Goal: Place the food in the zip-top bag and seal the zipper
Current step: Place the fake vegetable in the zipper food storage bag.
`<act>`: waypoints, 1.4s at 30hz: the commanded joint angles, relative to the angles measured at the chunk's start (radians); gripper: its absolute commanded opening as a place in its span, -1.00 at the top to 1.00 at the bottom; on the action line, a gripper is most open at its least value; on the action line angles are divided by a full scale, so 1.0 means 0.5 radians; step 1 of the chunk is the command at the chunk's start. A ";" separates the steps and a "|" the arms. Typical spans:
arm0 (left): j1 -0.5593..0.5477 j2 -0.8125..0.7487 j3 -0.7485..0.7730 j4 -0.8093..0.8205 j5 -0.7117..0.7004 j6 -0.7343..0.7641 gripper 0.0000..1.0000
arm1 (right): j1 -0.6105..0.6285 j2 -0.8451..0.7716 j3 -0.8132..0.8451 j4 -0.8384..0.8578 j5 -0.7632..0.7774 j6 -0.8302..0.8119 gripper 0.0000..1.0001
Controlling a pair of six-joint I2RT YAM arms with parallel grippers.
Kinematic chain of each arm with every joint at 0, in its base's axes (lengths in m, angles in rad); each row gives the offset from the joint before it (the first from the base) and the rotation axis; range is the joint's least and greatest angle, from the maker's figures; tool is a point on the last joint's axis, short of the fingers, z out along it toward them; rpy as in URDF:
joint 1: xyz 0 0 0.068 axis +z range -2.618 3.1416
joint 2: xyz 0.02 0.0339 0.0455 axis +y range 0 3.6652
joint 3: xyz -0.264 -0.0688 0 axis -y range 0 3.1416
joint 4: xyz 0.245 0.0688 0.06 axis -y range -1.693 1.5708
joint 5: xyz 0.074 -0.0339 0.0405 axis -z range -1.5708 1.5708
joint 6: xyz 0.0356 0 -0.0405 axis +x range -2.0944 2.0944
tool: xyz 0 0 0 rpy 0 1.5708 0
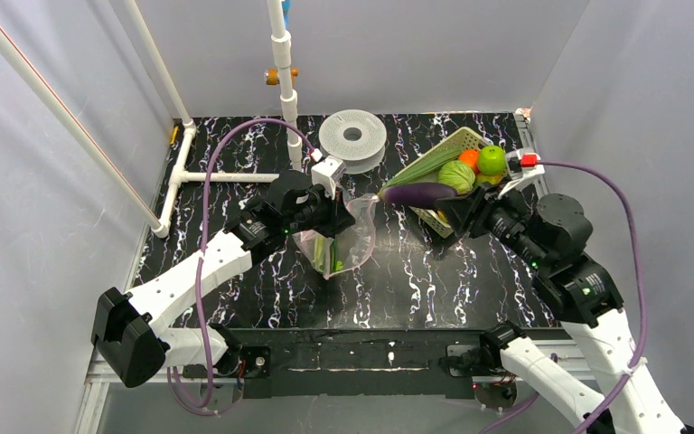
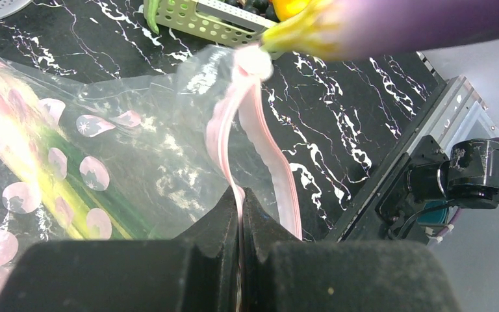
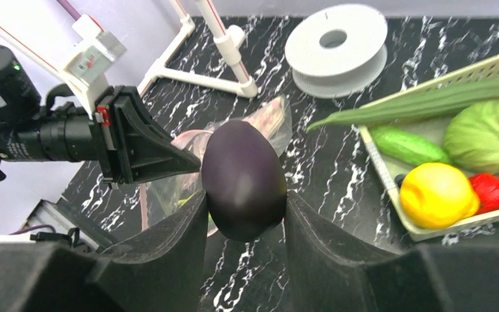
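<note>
The clear zip-top bag (image 1: pixel 343 240) with pink dots stands at table centre, its mouth held up; a green-yellow piece (image 2: pixel 71 188) lies inside. My left gripper (image 2: pixel 240 201) is shut on the pink zipper strip (image 2: pixel 263 136). It also shows in the top view (image 1: pixel 348 210). My right gripper (image 3: pixel 243 214) is shut on the dark purple eggplant (image 3: pixel 243 179) and holds it in the air just right of the bag's mouth (image 1: pixel 418 193). The long green stalk (image 1: pixel 434 163) and pale green round head (image 1: pixel 456 175) lie in the basket.
The yellow-green lattice basket (image 1: pixel 456 143) sits back right with an orange ball (image 1: pixel 469 159), green apple (image 1: pixel 492 160), yellow piece (image 3: pixel 436 195), red piece (image 3: pixel 492 192) and cucumber (image 3: pixel 406 146). A white spool (image 1: pixel 352 136) and a white pipe frame (image 1: pixel 226 176) stand behind.
</note>
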 commanded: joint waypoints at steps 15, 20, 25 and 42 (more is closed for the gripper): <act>-0.001 -0.039 0.092 0.000 0.055 -0.009 1.00 | 0.375 0.132 0.258 -0.182 -0.189 -0.305 0.97; 0.000 -0.049 0.096 0.000 0.092 -0.038 1.00 | 0.757 0.254 0.213 -0.027 0.293 -0.422 0.97; 0.001 -0.122 0.096 0.017 0.185 -0.135 1.00 | 1.111 0.381 0.120 0.205 0.906 -0.668 0.97; 0.002 -0.316 0.071 0.014 0.118 -0.106 1.00 | 1.268 0.778 -0.154 1.073 1.199 -1.177 0.97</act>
